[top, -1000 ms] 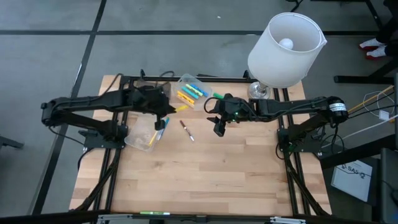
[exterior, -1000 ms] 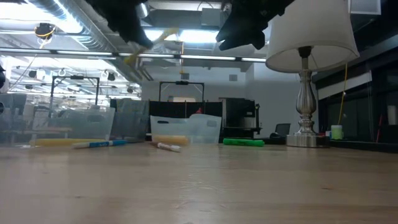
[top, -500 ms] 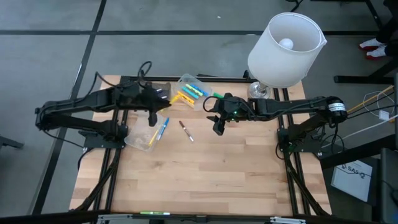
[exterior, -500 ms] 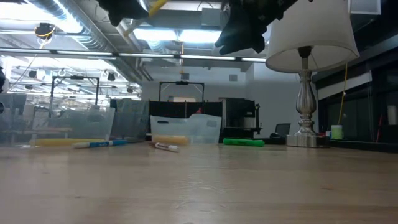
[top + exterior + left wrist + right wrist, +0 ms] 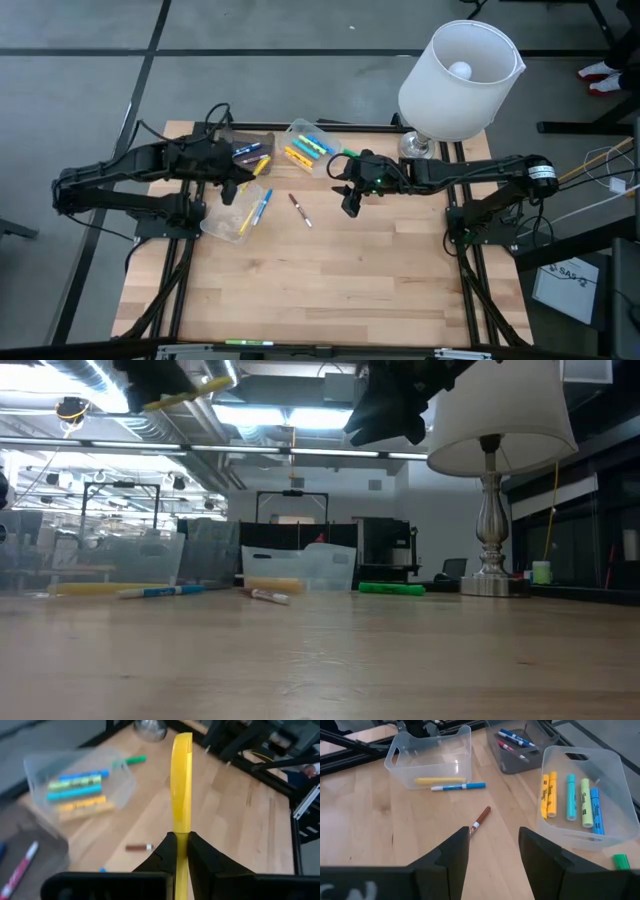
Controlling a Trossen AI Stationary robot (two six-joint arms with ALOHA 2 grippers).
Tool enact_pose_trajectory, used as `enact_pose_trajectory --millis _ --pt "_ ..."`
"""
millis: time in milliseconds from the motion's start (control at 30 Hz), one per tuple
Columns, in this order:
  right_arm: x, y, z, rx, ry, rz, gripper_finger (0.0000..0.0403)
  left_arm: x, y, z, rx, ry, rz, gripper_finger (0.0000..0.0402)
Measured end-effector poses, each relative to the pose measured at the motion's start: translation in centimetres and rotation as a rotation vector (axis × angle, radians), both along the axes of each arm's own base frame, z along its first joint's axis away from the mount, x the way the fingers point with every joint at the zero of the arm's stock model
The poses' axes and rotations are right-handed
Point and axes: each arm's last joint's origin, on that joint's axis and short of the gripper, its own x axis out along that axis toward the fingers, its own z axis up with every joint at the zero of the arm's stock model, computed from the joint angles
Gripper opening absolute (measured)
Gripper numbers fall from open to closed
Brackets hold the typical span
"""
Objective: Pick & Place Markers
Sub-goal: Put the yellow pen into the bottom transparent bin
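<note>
My left gripper point(image 5: 181, 839) is shut on a yellow marker point(image 5: 181, 780), high above the table's far left point(image 5: 236, 172); the low view shows that marker point(image 5: 190, 393) near the picture's top. My right gripper point(image 5: 492, 847) hangs open above the table's middle point(image 5: 350, 205) and holds nothing. Below it on the wood lie a brown marker point(image 5: 480, 817) and a blue marker point(image 5: 459, 786). A clear bin point(image 5: 427, 762) contains one yellow marker point(image 5: 440, 780). Another clear bin point(image 5: 580, 800) holds several markers. My left gripper pinches the middle of the yellow marker point(image 5: 181, 827) between its two fingers point(image 5: 166, 851). One part of the marker sticks out forward beyond the fingertips and the other runs back between the fingers, along the fingers' line. It is lifted clear of the table and lies nearly level in the low view.
A dark bin point(image 5: 250, 150) with blue and red markers stands at the far left. A green marker point(image 5: 350, 153) lies beside the far clear bin point(image 5: 308, 148). A lamp point(image 5: 455, 80) stands at the far right. Bare wood stretches toward the near edge point(image 5: 330, 290).
My left gripper has gone up and toward the table's left edge with the yellow marker and has rolled about its own line. In the low view the marker has turned from slanting to nearly level. It has stayed shut on the marker.
</note>
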Motion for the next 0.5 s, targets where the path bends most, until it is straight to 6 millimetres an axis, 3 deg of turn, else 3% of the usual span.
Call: enact_pose_trajectory --millis 267,500 --pt "0.0 0.0 0.1 -0.004 -0.01 0.001 0.0171 -1.6 -0.3 -0.6 -0.192 0.041 0.132 0.002" --pt "0.0 -0.1 0.1 -0.004 -0.009 0.0 0.0171 -2.7 -0.5 -1.8 -0.298 0.183 0.235 0.002"
